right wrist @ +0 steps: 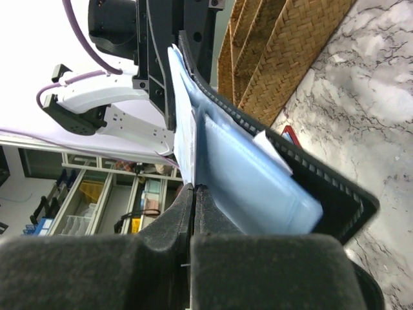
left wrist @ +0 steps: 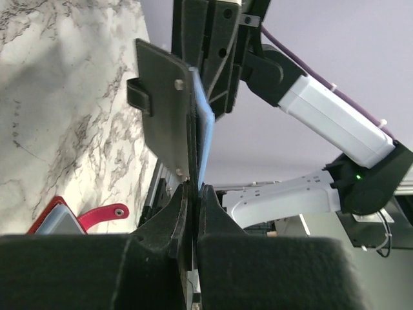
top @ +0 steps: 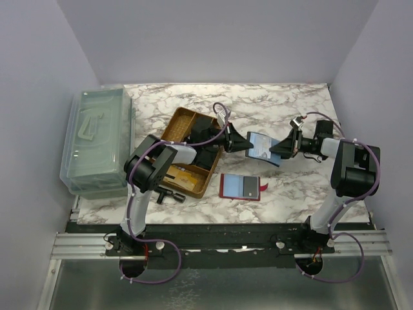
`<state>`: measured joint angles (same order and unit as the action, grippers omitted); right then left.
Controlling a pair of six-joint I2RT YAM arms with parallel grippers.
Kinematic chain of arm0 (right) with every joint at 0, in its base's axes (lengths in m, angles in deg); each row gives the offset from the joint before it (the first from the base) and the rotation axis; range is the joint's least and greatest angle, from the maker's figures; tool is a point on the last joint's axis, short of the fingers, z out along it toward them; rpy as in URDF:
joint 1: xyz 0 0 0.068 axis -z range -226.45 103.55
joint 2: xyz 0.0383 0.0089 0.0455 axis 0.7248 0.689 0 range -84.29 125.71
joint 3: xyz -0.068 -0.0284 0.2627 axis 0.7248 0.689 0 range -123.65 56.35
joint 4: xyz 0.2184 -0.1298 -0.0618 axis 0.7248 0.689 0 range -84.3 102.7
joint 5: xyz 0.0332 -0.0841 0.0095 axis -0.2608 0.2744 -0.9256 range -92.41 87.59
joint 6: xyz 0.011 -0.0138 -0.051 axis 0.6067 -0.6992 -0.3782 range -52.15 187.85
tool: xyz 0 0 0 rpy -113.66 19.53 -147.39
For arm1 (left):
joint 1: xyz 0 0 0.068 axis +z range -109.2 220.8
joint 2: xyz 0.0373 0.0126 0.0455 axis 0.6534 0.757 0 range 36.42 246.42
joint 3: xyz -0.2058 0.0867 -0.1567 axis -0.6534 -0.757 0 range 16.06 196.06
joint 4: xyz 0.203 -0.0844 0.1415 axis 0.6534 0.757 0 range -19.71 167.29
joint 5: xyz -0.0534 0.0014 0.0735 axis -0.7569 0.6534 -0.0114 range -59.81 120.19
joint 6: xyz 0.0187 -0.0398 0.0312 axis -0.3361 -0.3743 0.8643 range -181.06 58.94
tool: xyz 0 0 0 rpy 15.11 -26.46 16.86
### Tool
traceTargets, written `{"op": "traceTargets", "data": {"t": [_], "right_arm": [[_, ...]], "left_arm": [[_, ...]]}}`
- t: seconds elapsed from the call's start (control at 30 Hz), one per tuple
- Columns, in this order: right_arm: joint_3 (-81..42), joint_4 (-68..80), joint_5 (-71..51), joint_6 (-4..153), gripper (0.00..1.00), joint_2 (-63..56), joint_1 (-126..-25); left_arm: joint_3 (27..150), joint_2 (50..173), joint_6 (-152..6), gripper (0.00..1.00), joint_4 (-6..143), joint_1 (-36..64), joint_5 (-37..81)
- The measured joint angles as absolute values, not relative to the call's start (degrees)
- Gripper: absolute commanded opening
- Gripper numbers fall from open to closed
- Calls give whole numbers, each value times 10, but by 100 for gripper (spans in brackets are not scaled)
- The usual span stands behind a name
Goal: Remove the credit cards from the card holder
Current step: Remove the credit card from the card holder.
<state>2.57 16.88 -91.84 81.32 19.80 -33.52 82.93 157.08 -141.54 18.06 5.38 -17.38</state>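
Note:
A black card holder (top: 261,146) with light-blue sleeves is held in the air over the table's middle, between both grippers. My left gripper (top: 247,143) is shut on the holder's left edge; in the left wrist view its tips (left wrist: 193,188) pinch the black holder (left wrist: 162,116) edge-on. My right gripper (top: 279,148) is shut on a thin pale-blue sleeve at the holder's right edge; its tips (right wrist: 194,188) close on the sleeve's edge. A blue sleeve (right wrist: 255,177) lies inside the holder.
A red wallet (top: 240,186) with a grey card on it and a red strap lies flat on the marble below; it also shows in the left wrist view (left wrist: 61,219). A wicker basket (top: 179,124) sits left of centre, a clear plastic bin (top: 97,142) at far left.

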Motion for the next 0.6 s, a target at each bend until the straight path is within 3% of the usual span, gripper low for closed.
{"op": "traceTargets", "data": {"t": [0.6], "right_arm": [[26,169,-918,809,0,189,-300]], "left_arm": [[824,1571,-1459,0,111,92,-188]]}}
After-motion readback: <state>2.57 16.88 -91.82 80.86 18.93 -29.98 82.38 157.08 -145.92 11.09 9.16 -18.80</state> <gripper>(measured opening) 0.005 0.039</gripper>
